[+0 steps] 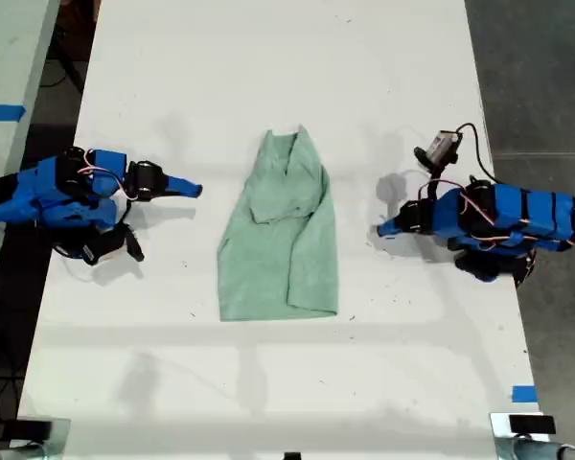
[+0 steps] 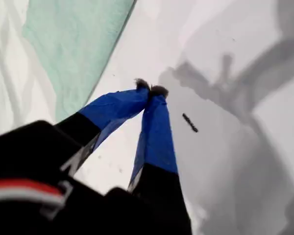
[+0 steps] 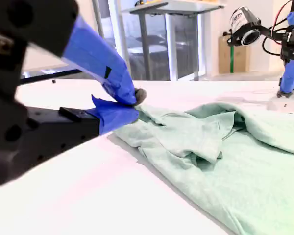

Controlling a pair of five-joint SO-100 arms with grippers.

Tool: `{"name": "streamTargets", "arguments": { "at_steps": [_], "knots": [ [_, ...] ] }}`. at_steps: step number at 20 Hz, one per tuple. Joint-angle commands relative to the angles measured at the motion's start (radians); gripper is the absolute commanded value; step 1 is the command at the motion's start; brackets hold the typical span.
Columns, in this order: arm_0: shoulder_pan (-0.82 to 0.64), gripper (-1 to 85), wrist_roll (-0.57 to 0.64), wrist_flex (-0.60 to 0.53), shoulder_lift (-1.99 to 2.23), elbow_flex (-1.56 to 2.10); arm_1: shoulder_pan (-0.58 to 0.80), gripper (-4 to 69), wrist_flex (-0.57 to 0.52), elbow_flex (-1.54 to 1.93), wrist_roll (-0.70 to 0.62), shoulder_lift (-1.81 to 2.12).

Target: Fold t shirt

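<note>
- Mid tabletop: t shirt, half-folded, soft and limp (will drape)
- Grab at hem corners
- First claw and second claw both clenched, empty

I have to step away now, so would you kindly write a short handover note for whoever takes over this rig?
My first claw: shut, empty, over bare table, shirt off to one side.
My second claw: shut, empty, at the exterior view's left, facing the shirt, apart from it.
T shirt: mid-table between the arms, partly folded, one side and sleeve turned in over the body, the collar end bunched.
Done: first lengthwise fold, roughly.
Left: likely smooth the bunched end, then finish folding.
</note>
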Motion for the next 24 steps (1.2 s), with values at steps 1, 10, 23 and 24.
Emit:
{"name": "streamTargets", "arguments": {
  "at_steps": [1,10,23,24],
  "knots": [
    [-0.005,-0.1,-0.012,0.003,0.006,0.009,0.008,1.5,0.026,0.055,0.055,0.055],
    [-0.003,-0.1,-0.014,0.003,0.006,0.009,0.012,1.5,0.058,0.058,0.104,0.055],
    [-0.003,-0.1,-0.014,0.003,0.006,0.009,0.012,1.5,0.063,0.058,0.11,0.055],
    [-0.003,-0.1,-0.014,0.003,0.006,0.009,0.012,1.5,0.063,0.058,0.11,0.055]
  ]
}}
